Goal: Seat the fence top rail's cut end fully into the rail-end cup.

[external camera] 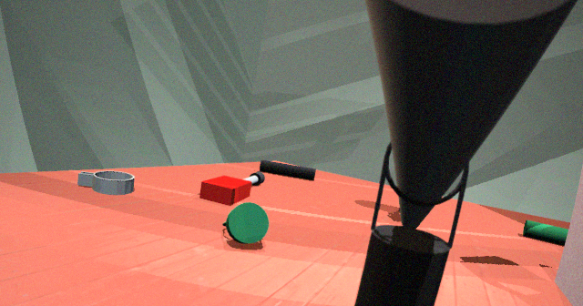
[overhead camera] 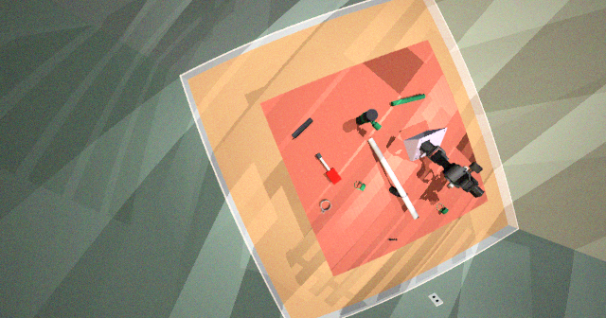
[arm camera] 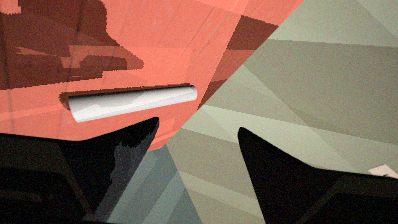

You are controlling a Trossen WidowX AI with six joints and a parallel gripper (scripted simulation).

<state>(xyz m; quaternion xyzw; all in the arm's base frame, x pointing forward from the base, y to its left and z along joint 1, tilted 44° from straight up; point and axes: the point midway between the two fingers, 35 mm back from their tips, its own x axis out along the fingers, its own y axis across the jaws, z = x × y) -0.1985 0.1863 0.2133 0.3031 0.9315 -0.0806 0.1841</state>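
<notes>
White rail [overhead camera: 392, 177] held up off the red mat [overhead camera: 350, 91] by the loop cap, apart from the fingers (spread wide, gripping nothing). Cut end near the dark post [overhead camera: 367, 116] and its green cup [overhead camera: 376, 125], not seated. Green piece [overhead camera: 407, 100] farther off on the counter [overhead camera: 227, 119].

- Long white cylindrical top rail [overhead camera: 392, 177] lies slanted, its far end just short of the green rail-end cup [overhead camera: 376, 125].
- Dark round post [overhead camera: 367, 116] stands upright, cup beside it.
</notes>
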